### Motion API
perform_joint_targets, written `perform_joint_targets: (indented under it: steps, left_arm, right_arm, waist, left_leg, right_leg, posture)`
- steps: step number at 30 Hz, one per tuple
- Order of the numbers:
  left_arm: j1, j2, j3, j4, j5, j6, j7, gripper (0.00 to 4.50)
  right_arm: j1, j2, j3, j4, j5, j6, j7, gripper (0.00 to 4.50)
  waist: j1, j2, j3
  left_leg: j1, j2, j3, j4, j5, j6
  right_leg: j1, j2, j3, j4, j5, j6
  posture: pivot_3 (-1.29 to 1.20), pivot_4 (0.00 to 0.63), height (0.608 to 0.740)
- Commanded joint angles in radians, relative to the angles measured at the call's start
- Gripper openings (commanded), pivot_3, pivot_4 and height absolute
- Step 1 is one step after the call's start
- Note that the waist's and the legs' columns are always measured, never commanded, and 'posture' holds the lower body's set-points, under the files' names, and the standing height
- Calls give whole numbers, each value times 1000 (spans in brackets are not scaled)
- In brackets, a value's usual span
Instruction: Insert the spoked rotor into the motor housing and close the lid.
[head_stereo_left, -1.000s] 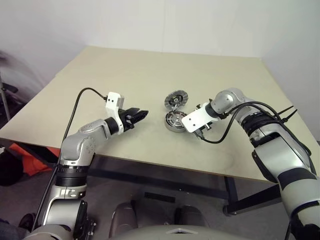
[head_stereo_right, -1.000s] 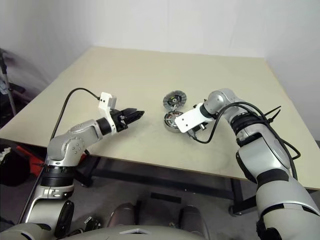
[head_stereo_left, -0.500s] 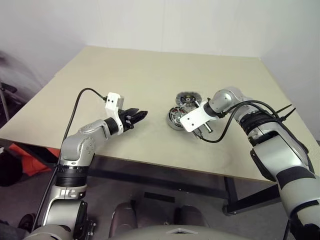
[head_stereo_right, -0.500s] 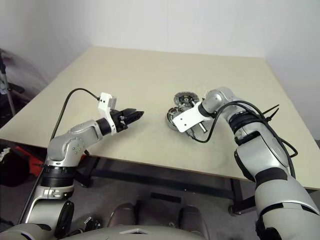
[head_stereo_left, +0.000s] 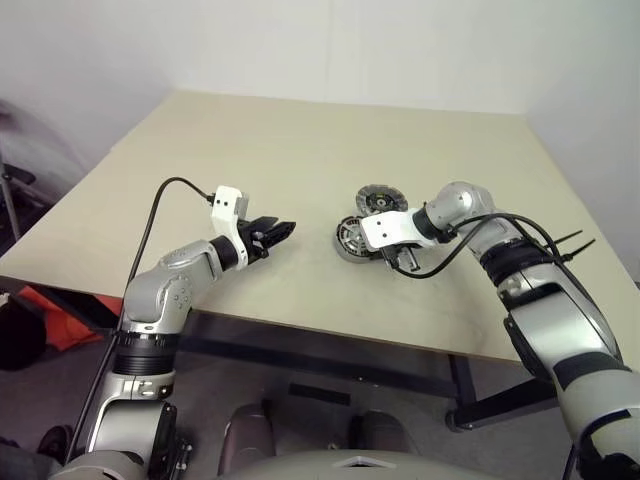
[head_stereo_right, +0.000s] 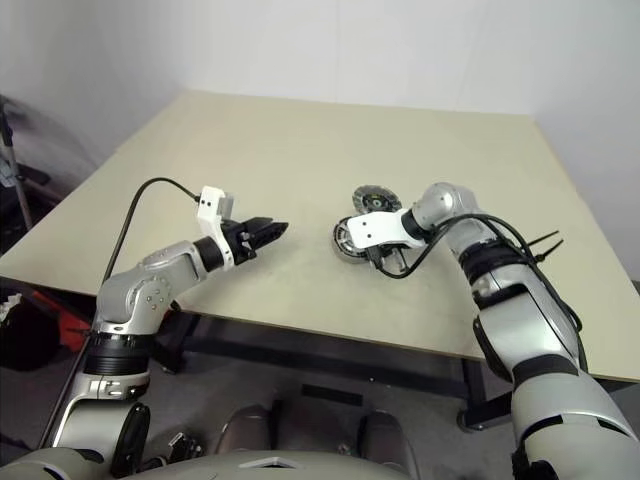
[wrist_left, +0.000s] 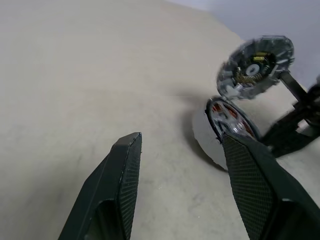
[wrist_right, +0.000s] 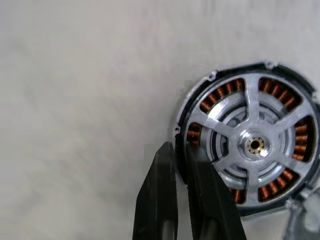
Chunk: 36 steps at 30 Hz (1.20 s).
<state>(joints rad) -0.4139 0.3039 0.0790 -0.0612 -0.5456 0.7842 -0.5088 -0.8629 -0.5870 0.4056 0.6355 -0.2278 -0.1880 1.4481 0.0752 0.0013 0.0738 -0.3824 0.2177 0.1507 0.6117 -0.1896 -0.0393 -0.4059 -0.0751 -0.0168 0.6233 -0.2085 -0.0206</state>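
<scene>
The motor housing sits on the table with the shiny spoked rotor lying inside it, copper windings showing between the spokes. It looks tipped up slightly on its right side. My right gripper is shut on the housing's rim, one finger outside and one over the windings. The lid, dark and ribbed with a yellow centre, lies just behind the housing. My left gripper hovers open and holding nothing, a hand's width to the left of the housing and pointing at it.
The beige table stretches far behind and to both sides of the parts. Its front edge runs close below both grippers. A cable loops off my right wrist over the tabletop.
My right gripper has closed from half open onto the housing's rim and its wrist has rolled. The lid has shifted to the right behind the housing. The left arm has not moved.
</scene>
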Motion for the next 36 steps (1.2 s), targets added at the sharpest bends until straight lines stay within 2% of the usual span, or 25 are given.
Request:
perform_joint_targets:
  steps: [1,6,13,20,27,31,36]
  left_arm:
    - [3,-1,10,-49,-1,-19,9,2690]
    - [15,2,13,-62,-6,-17,14,2690]
    - [29,-1,10,-85,-11,-8,23,2690]
    - [38,5,12,-94,-11,-2,27,2690]
    - [35,8,15,-90,-10,-3,29,2690]
    - [32,10,15,-88,-11,-2,29,2690]
    - [31,7,12,-88,-11,-3,29,2690]
  right_arm:
    - [37,-31,-37,-197,68,214,65,10]
    - [77,-41,-41,-355,93,542,56,10]
    - [10,55,-41,-352,98,833,-86,10]
    - [-55,135,-46,-299,118,941,-208,10]
    - [-73,168,-36,-311,148,1047,-273,10]
    - [-115,227,-73,-317,203,1261,-341,10]
    - [-162,274,-118,-295,242,1394,-445,10]
  waist:
    - [4,0,0]
    - [16,0,0]
    - [16,1,0]
    - [19,1,0]
    - [20,1,1]
    - [18,1,1]
    - [20,2,1]
  left_leg:
    - [0,0,0,0,0,0]
    - [1,2,0,0,0,-1]
    - [5,3,0,-1,2,-4]
    - [7,4,0,-6,6,-11]
    - [6,4,0,-8,9,-15]
    - [6,4,0,-9,9,-16]
    - [6,4,0,-10,11,-18]
  right_leg:
    - [0,0,0,0,0,0]
    - [0,0,-2,0,0,0]
    - [2,0,-2,3,0,-1]
    - [2,0,-5,3,2,-3]
    - [1,0,-6,0,2,-3]
    - [1,1,-6,0,1,-3]
    - [0,1,-6,0,1,-3]
  posture:
    - [0,0,740]
    - [0,0,740]
    - [0,0,740]
    - [0,0,740]
    - [0,0,740]
    - [0,0,740]
    - [0,0,740]
